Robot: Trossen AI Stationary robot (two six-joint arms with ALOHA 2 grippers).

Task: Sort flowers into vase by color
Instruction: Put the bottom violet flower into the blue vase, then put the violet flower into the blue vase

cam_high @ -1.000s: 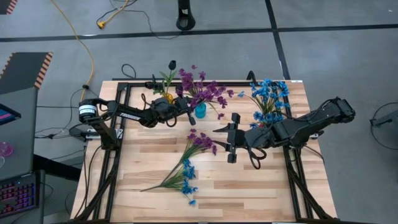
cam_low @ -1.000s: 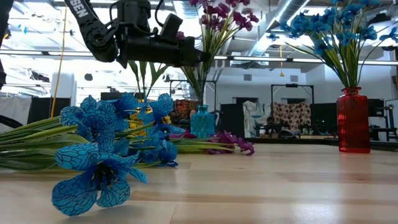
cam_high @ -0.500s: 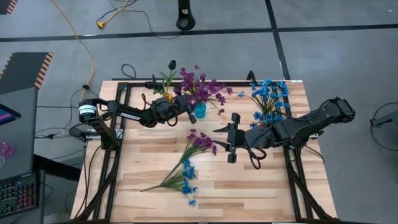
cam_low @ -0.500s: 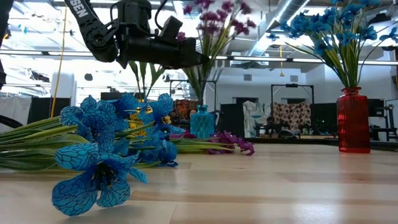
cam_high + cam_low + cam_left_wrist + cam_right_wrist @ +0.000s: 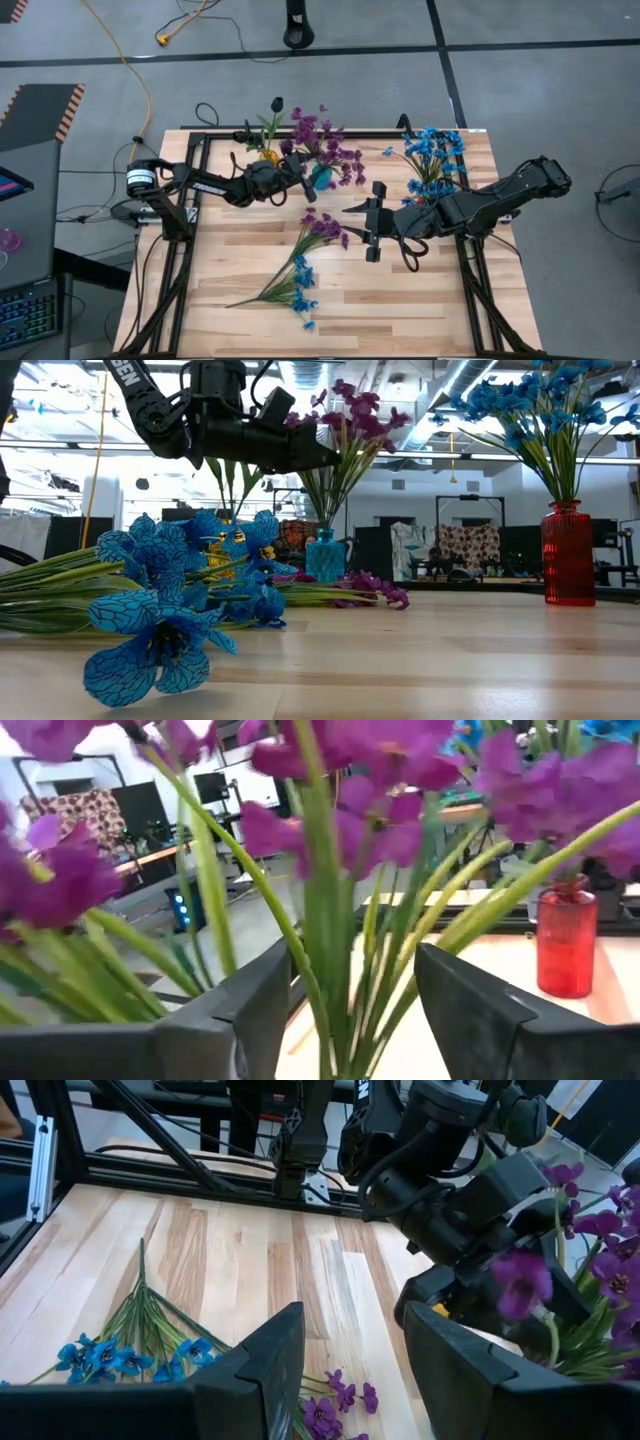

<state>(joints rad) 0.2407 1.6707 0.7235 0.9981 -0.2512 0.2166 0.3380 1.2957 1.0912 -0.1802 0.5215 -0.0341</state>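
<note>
The flowers are artificial sprigs with thin green stems and small clustered blossoms. A purple bunch [image 5: 322,148] stands in a small teal vase [image 5: 321,179] at the far middle of the worktop [image 5: 420,300], its stems fanning out above the neck. A blue bunch [image 5: 430,152] fills a red vase [image 5: 568,555] at the far right. A dark blossom [image 5: 277,104] rises on green leaves from a yellow vase [image 5: 270,157] at the far left. Loose sprigs lie flat on the near middle of the worktop: purple ones [image 5: 326,226] nearer the centre, blue ones [image 5: 300,288] nearer the front edge.

White letters "SEN" show on the left arm's link in the low view.

The left arm reaches from the left edge toward the teal vase, its forearm held level above the worktop. The left claw [image 5: 350,1005] is spread, with the purple stems standing between its fingers [image 5: 470,1000] just above the vase. The right arm stretches in from the right edge to the middle of the worktop, and the right claw [image 5: 372,222] hangs spread and empty just beside the loose purple sprigs.
</note>
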